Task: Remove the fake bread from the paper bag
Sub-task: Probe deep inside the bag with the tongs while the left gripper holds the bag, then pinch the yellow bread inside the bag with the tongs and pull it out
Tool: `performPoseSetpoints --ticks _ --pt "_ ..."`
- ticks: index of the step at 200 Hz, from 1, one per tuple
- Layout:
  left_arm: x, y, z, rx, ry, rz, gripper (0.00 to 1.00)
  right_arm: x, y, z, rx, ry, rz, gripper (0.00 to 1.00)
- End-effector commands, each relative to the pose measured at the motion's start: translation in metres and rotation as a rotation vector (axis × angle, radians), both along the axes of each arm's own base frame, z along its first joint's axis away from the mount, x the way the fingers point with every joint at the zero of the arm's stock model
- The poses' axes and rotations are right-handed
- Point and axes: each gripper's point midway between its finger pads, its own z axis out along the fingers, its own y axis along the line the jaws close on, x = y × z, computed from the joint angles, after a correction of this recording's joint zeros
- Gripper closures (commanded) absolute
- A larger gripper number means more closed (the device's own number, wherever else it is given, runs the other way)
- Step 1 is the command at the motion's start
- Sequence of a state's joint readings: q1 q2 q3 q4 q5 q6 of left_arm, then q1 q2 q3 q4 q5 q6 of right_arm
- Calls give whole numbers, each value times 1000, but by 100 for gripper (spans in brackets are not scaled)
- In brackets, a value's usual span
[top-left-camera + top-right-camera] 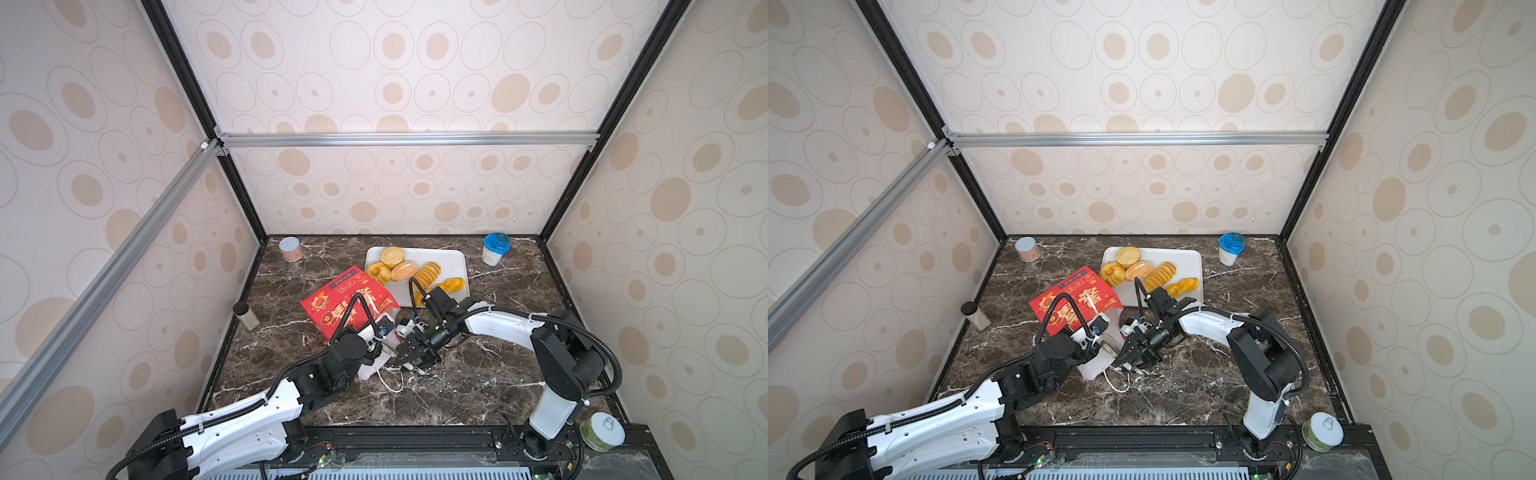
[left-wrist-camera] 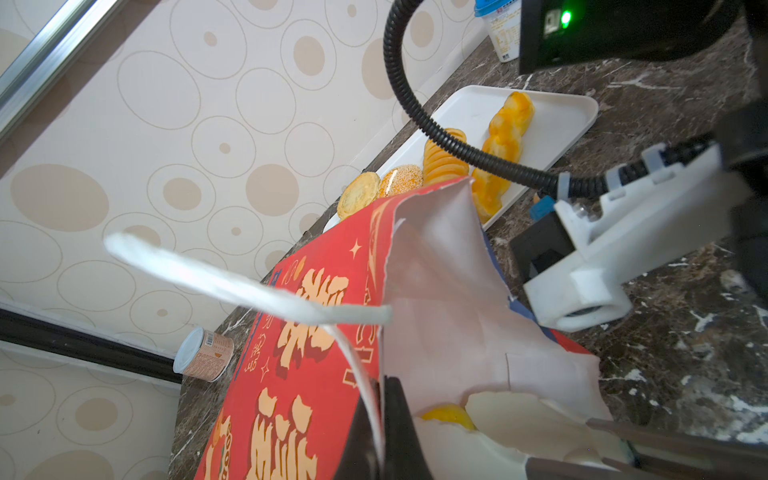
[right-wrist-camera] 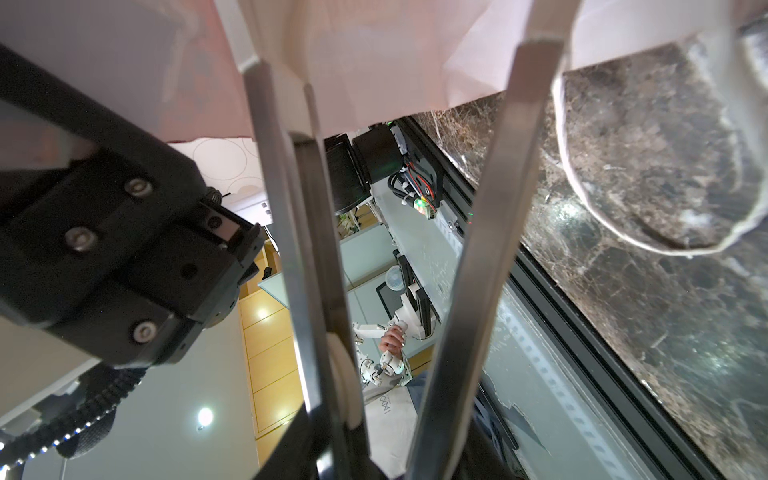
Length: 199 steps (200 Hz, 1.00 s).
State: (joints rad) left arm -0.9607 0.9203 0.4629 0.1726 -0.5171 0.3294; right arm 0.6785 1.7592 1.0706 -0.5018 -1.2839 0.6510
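Fake bread (image 1: 405, 270): five pieces on the white tray (image 1: 453, 259), one yellow piece (image 2: 449, 415) inside the paper bag (image 1: 345, 299).
The bag lies on its side on the worktop (image 1: 457, 382) beside the tray. My left pincer (image 2: 380, 419) is clamped on its rim; my right pincer (image 1: 401, 362) sits at the mouth, fingers part-way apart, grip I cannot tell.

Only a yellow sliver of fake bread (image 2: 449, 415) inside the paper bag (image 2: 299, 332), rest out of sight.

Left arm (image 1: 257, 411) stretched forward, left gripper (image 2: 380, 399) pinched tight. Right arm (image 1: 498, 322) bent inward at elbow, right gripper (image 3: 395, 58) low, jaws parted, close beside left.
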Motion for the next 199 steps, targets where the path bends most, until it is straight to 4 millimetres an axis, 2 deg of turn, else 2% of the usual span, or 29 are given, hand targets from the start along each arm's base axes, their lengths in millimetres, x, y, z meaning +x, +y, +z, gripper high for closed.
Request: performPoseSetpoints --ticks 1,28,84,115,139,199 --pt "0 -7 12 -42 -25 -12 100 -5 -2 6 38 7 21 61" --pt "0 -7 12 -53 -31 -15 100 -11 -7 3 13 33 22 61" --pt "2 -6 11 -36 -33 -3 100 -17 -11 16 29 14 20 62" --pt "0 -4 14 -45 -40 -2 100 -8 -5 5 34 15 14 62" --pt "-1 -2 16 -44 -42 3 100 4 4 3 52 -3 1 61" --pt "-2 -3 17 -46 -50 0 100 11 12 -16 47 36 1 59"
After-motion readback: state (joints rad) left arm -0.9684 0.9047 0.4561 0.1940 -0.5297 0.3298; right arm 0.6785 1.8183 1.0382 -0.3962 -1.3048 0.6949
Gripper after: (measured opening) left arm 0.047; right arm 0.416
